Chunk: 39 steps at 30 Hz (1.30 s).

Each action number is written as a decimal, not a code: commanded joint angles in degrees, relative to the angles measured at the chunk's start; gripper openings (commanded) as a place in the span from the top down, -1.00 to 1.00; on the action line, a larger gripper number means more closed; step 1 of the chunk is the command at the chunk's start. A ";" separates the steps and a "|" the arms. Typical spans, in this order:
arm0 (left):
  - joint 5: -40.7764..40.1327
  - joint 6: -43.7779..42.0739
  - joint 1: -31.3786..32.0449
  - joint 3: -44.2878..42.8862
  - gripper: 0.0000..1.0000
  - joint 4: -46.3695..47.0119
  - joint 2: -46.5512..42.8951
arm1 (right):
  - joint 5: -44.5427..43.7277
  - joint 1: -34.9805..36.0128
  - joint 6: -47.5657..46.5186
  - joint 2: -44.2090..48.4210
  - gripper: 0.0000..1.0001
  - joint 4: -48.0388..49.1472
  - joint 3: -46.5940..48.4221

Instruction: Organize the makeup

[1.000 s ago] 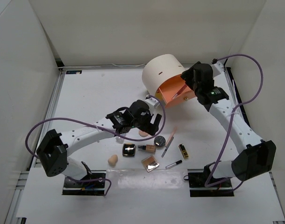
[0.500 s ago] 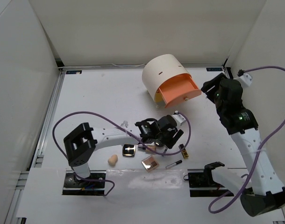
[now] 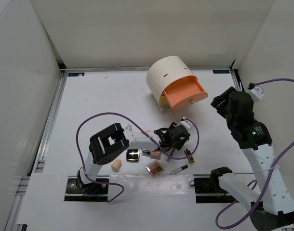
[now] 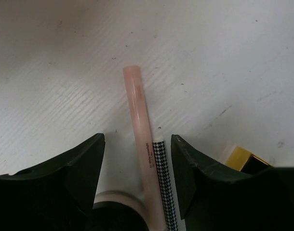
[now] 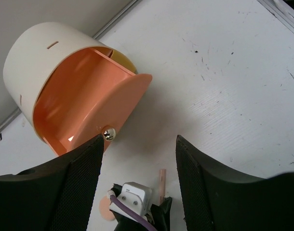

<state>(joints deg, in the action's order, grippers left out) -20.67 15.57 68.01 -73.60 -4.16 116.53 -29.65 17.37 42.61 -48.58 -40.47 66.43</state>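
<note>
**Pink tube** (image 4: 138,106): flat on the table, front centre, with a houndstooth tube (image 4: 161,173) close alongside.
**Left gripper** (image 4: 137,139): jaws partly apart and astride the pink tube, a gap on each side, gripping nothing.
**Gold lipstick** (image 4: 243,158): just right of the tubes.
**Foundation bottle** (image 3: 154,154), **compact** (image 3: 133,155), **second compact** (image 3: 155,168), **sponge** (image 3: 116,165): clustered left of the gripper.
**Right gripper** (image 5: 140,144): jaws apart and empty, high over the table's right side.
**Box** (image 3: 166,74): cream cylinder at back centre, with its orange drawer (image 5: 89,91) standing open.
**Table** (image 3: 99,101): white, faintly ribbed, dark-specked.
**Walls** (image 3: 137,29): plain white on three sides.
</note>
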 commanded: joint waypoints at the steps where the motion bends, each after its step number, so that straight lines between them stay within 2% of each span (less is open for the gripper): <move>1: -3.50 0.95 0.02 -1.98 -0.36 3.81 0.01 | -0.76 0.04 -0.07 1.29 -0.28 -0.49 -1.13; 2: -3.77 0.95 -0.15 -2.16 -0.36 6.07 0.36 | -0.94 -0.14 -0.07 1.47 -0.29 -0.66 -1.22; 7: -2.19 2.18 -0.59 -3.74 -0.32 5.40 3.35 | -0.94 -0.14 0.28 1.99 -0.28 -0.66 -1.39; 14: -3.32 5.25 -0.86 -4.45 0.35 2.41 4.76 | -1.11 0.04 0.63 2.87 -0.29 -1.01 -2.27; 17: -3.77 6.13 -0.77 -1.99 0.54 1.70 2.66 | -1.29 -0.14 0.63 3.57 -0.29 -1.02 -2.36; 21: -4.47 4.65 -0.51 1.88 0.76 5.64 -0.51 | -0.94 0.21 0.28 4.28 -0.29 0.03 -2.98; 26: -4.65 -0.89 0.02 -1.27 0.82 5.13 -3.58 | 0.47 0.04 -0.95 4.63 -0.30 0.74 -3.33; 28: -1.59 -6.50 0.81 -2.50 0.81 4.61 -6.65 | -0.23 -0.14 -1.13 4.63 -0.31 0.39 -2.98; 30: -0.07 -10.54 1.60 -2.68 0.82 -0.03 -10.33 | -1.98 -0.14 -1.83 4.81 -0.35 0.04 -2.54; 34: 2.11 -11.18 1.60 -0.59 0.82 -6.72 -18.95 | -3.74 0.04 -2.53 4.63 -0.41 -0.66 -2.27; 39: 2.39 -6.88 2.30 1.71 0.81 -13.93 -31.59 | -4.98 -0.14 -3.05 3.67 -0.43 0.39 -2.98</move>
<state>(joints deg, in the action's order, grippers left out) -18.96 7.40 69.97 -72.79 -12.10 92.71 -31.99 17.37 41.10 -44.66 -41.56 63.16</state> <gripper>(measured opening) 0.248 0.713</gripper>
